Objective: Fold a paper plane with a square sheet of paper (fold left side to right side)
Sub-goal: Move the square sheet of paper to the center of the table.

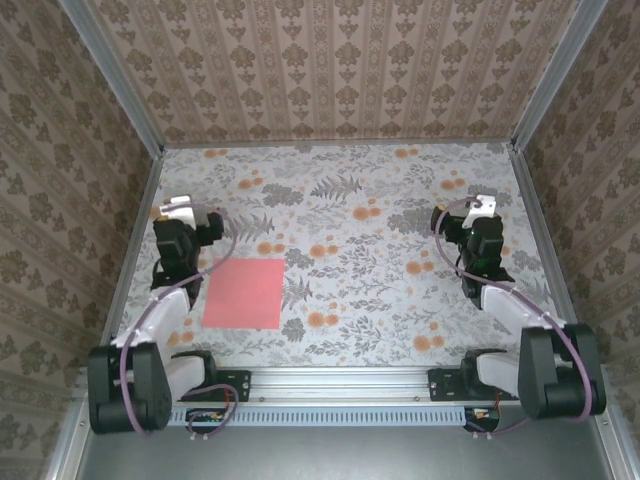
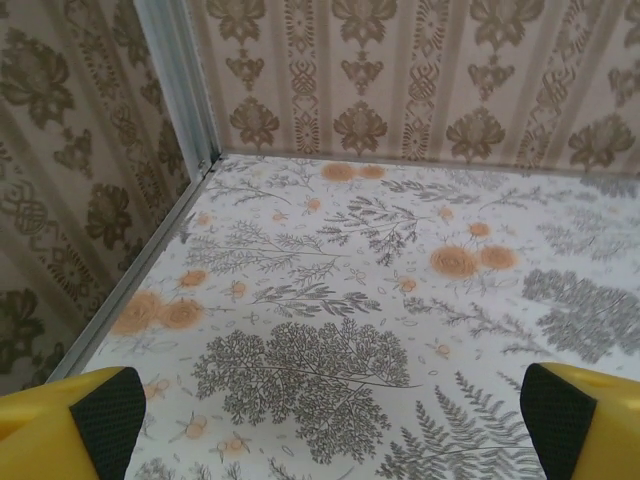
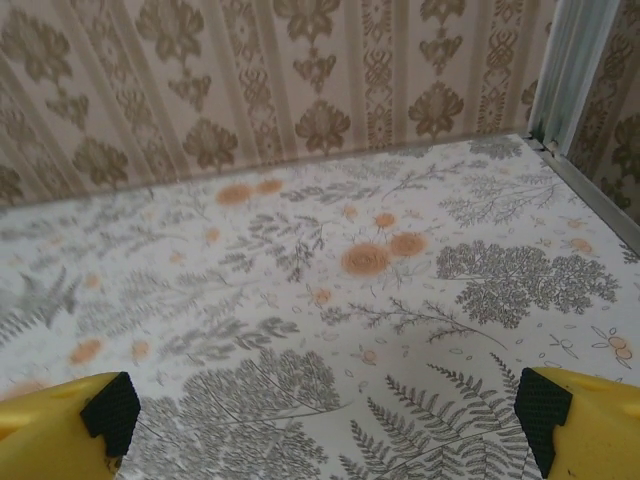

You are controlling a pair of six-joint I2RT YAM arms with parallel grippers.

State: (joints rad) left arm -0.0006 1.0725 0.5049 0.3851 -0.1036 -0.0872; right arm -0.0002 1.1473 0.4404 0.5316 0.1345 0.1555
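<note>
The square sheet of paper [image 1: 244,292], salmon-pink, lies flat and unfolded on the flowered tablecloth, near the front and left of centre. There is no paper plane on the table. My left gripper [image 1: 178,207] hovers just behind and left of the sheet's far-left corner, apart from it. In the left wrist view that gripper [image 2: 335,425] is open, its yellow fingers [image 2: 60,425] wide apart over bare cloth. My right gripper [image 1: 483,204] stands far to the right of the sheet. It [image 3: 325,425] is open too, nothing between its black pads [image 3: 110,410].
Patterned walls enclose the table on three sides, with aluminium posts at the back corners [image 2: 180,90] [image 3: 570,70]. A metal rail [image 1: 340,380] runs along the front edge between the two arm bases. Open flowered cloth [image 1: 360,230] spreads between the grippers.
</note>
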